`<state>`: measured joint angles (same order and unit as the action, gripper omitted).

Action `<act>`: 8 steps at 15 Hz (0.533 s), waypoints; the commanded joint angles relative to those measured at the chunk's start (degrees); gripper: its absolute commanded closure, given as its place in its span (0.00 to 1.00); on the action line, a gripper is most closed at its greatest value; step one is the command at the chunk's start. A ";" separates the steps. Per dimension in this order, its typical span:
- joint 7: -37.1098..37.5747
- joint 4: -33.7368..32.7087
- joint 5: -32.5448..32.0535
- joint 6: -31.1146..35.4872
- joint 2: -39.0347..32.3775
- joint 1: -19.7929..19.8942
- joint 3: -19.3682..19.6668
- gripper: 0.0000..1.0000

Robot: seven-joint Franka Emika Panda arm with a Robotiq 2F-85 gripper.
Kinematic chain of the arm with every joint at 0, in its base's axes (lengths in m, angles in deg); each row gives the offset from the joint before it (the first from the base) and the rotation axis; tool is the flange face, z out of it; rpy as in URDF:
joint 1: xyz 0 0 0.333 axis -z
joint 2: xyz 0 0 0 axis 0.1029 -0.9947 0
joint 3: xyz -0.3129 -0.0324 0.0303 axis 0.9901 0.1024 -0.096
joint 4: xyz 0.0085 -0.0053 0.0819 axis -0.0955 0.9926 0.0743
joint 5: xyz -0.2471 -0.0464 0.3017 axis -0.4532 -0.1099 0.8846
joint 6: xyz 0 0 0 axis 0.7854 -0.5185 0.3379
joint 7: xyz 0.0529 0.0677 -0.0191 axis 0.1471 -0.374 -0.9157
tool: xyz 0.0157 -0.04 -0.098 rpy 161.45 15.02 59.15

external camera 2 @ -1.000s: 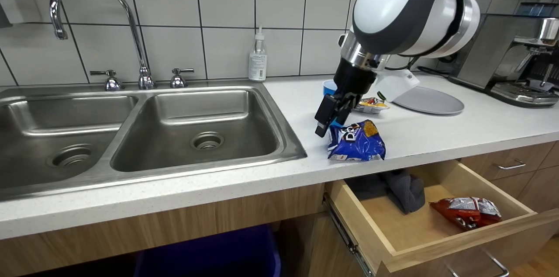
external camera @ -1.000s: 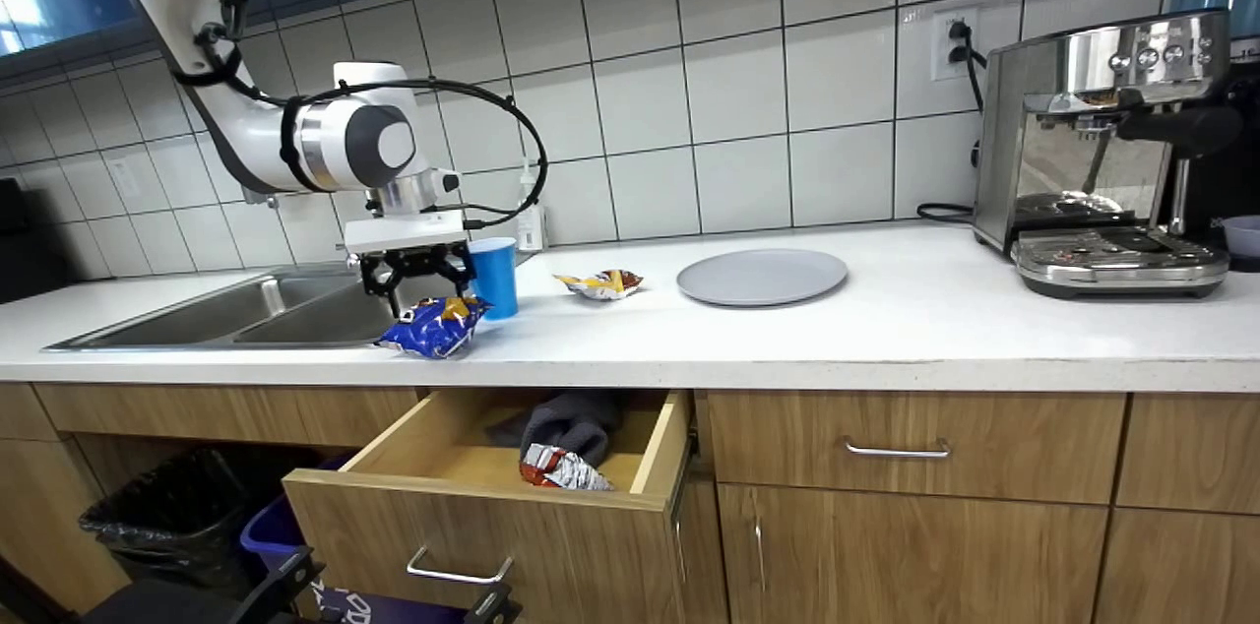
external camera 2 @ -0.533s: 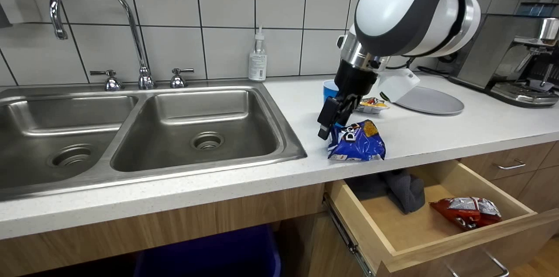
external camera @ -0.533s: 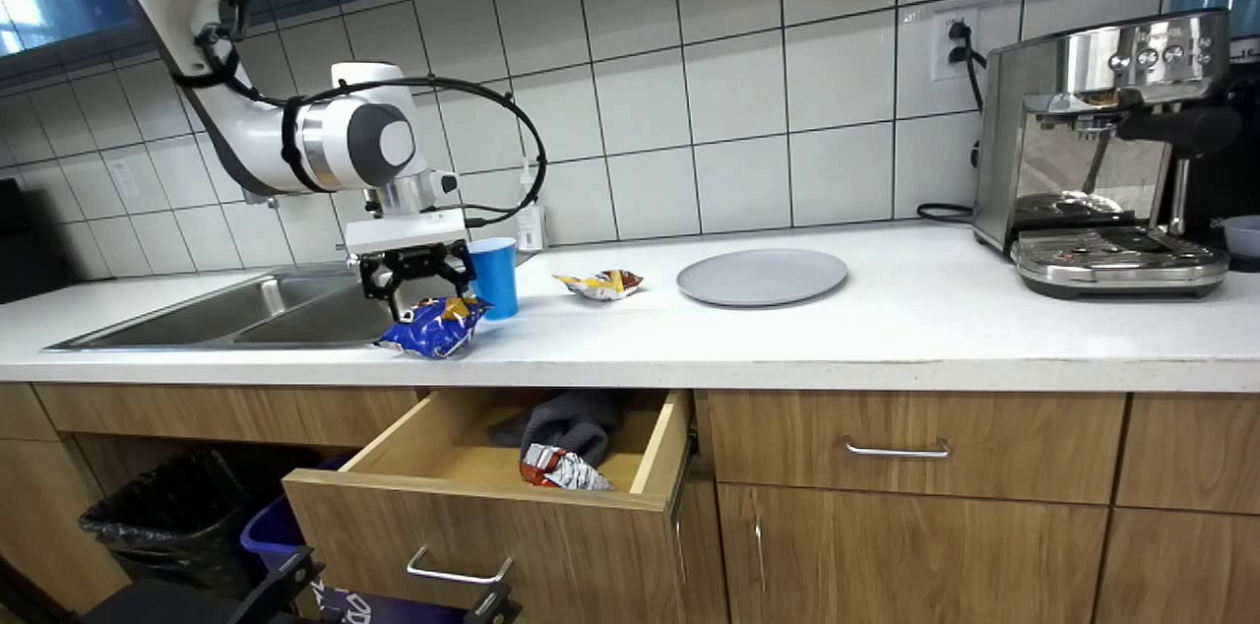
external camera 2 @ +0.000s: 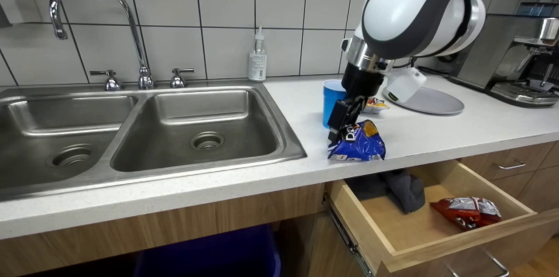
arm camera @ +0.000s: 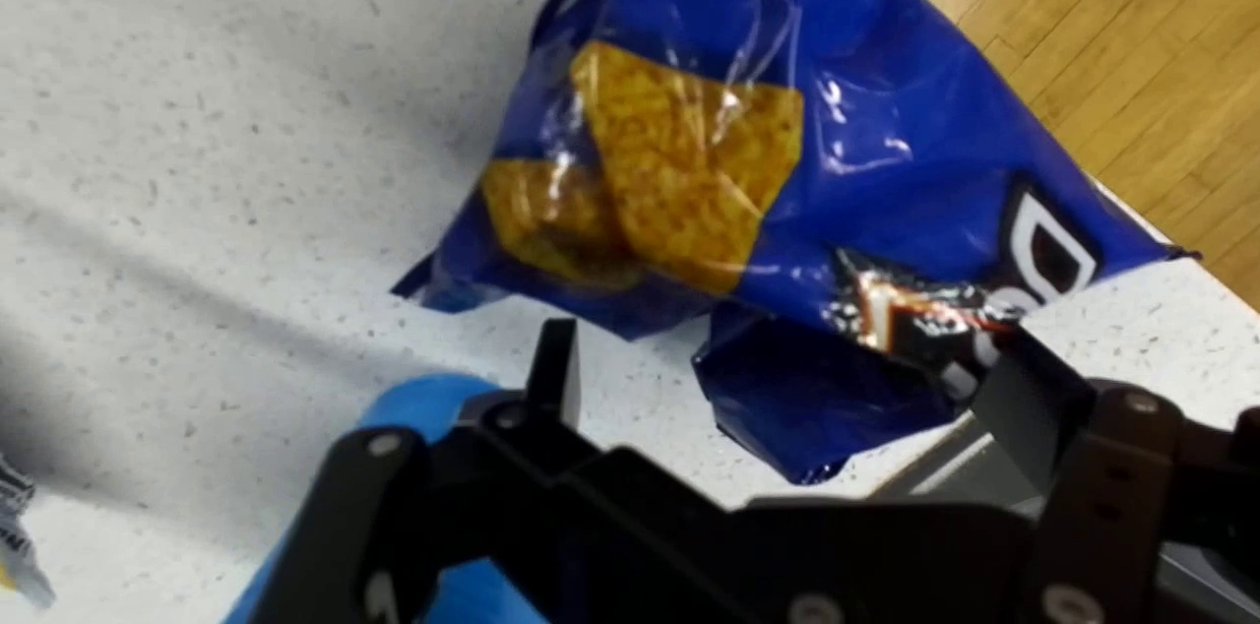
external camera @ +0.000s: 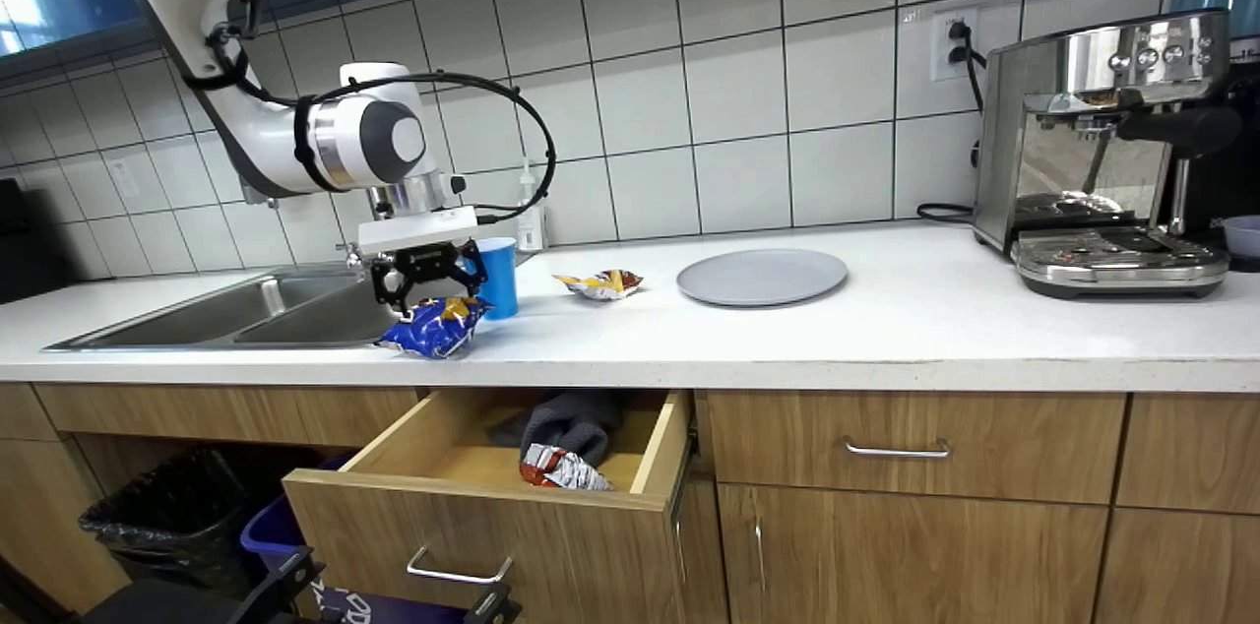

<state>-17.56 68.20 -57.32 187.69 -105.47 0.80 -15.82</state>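
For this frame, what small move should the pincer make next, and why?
Probably ease the pincer slightly toward the middle of the blue tortilla-chip bag before closing. In the wrist view its jaws stand apart, but most of the bag appears beyond them, with mainly a dark folded end between; closing here might pinch only that edge.

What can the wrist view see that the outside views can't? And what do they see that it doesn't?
Only the wrist view clearly shows the little round screw heads on the claw. Only the exterior views show the coffee machine, the grey plate and the pump bottle. All show the claw, the blue chip bag, the blue cup, the white counter and the snack packet, though the wrist view catches just the packet's edge.
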 commanded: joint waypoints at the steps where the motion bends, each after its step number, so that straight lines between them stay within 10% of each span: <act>1: 0.18 0.10 -2.26 -1.79 0.76 0.74 0.65 0.00; 8: -0.25 0.35 -2.43 -1.43 -0.06 1.30 1.00 0.00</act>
<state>-17.58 68.37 -58.33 187.57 -105.87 1.21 -14.61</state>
